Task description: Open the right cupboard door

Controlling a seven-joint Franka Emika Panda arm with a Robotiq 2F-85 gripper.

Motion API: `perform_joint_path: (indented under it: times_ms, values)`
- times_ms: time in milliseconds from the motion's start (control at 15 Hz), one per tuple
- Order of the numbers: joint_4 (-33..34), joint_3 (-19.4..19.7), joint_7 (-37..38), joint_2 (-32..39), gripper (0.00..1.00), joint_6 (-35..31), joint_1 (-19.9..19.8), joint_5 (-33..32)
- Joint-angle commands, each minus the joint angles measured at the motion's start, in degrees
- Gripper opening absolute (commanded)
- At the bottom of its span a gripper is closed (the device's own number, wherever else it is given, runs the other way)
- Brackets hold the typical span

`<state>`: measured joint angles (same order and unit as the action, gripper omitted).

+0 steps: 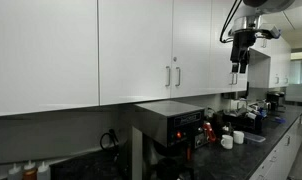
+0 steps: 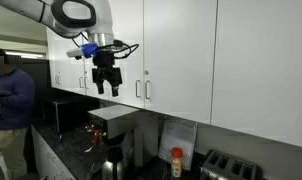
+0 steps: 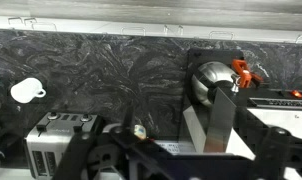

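Observation:
White upper cupboards run along the wall in both exterior views. One pair of vertical bar handles (image 1: 172,76) sits where two doors meet; the door to its right (image 1: 196,45) is shut. The same kind of pair (image 2: 143,90) shows with a shut door to its right (image 2: 179,55). My gripper (image 1: 238,70) (image 2: 106,89) hangs in front of the cupboards at handle height, fingers pointing down, open and empty, touching no handle. In the wrist view my dark fingers (image 3: 161,165) fill the bottom edge above the counter.
A dark stone counter lies below with a toaster (image 3: 59,140) (image 2: 227,166), a white mug (image 3: 27,92), a metal carafe (image 3: 209,82) under a coffee machine (image 2: 113,125), and a black appliance (image 1: 173,122). A person (image 2: 9,100) stands at the side.

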<state>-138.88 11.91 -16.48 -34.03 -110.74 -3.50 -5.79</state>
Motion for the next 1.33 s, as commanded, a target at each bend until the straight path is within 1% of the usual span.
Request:
perform_joint_path:
  times_ms: [0,533,667,733,933,1133,1267]
  values:
    - [0.1,-0.4,-0.2,0.1,1.0,0.1,-0.5,0.3]
    - [0.3,-0.5,0.0,0.6,1.0,-0.4,-0.6,0.1]
    - [1.5,0.3,-1.5,2.3,1.0,-1.6,-0.2,0.3]
    - [2.4,1.1,-3.1,3.9,1.0,-3.0,0.3,0.7]
    - [4.6,2.4,-4.0,8.5,1.0,-7.0,0.4,2.7]
    - [6.7,2.3,-4.1,13.1,1.0,-10.8,0.5,4.4]
    - [8.2,2.0,-4.4,15.9,1.0,-11.9,0.9,6.6]
